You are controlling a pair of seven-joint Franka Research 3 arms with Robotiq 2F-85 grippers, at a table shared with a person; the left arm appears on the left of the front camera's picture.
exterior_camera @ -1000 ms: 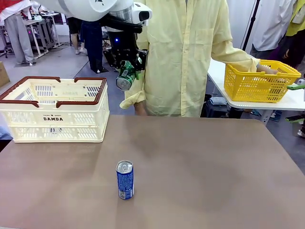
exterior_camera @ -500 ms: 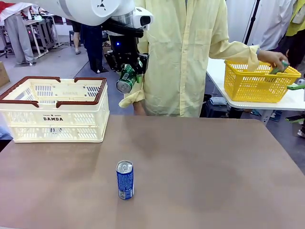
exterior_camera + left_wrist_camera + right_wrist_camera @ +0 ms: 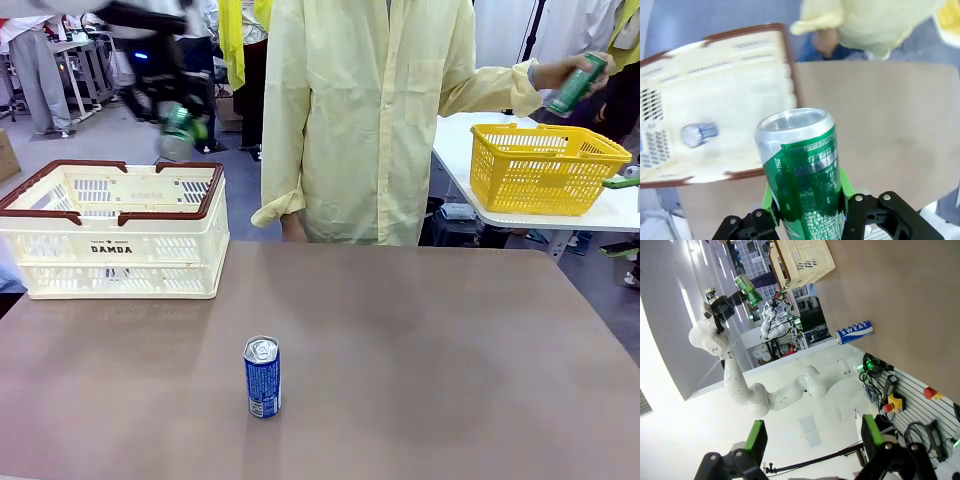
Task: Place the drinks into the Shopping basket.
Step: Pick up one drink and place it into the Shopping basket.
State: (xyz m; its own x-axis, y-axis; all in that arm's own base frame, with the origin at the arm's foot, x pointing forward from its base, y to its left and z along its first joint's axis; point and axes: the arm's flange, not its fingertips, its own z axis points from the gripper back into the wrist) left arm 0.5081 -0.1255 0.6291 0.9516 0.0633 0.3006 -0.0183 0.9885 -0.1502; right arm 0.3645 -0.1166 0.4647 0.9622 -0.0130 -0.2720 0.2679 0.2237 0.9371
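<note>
The table (image 3: pixel 450 350) is carrying the Shopping basket (image 3: pixel 115 235) at the robot's left, open side up. The left tool (image 3: pixel 807 220) is pinching a green can (image 3: pixel 802 165) above the basket's rim; it should be centring over the open floor and lowering before letting go. The right tool (image 3: pixel 813 437) is hanging spread and empty. The blue can (image 3: pixel 262 377) is standing upright mid-table, well apart from the basket.

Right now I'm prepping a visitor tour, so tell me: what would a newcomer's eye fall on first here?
The left tool, shut on a slim green aluminium can, hangs above the cream-white slotted plastic crate at the far left of the brown table. A blue aluminium can stands alone mid-table, and at far right the person's hand holds another green can above a yellow mesh basket.
</note>
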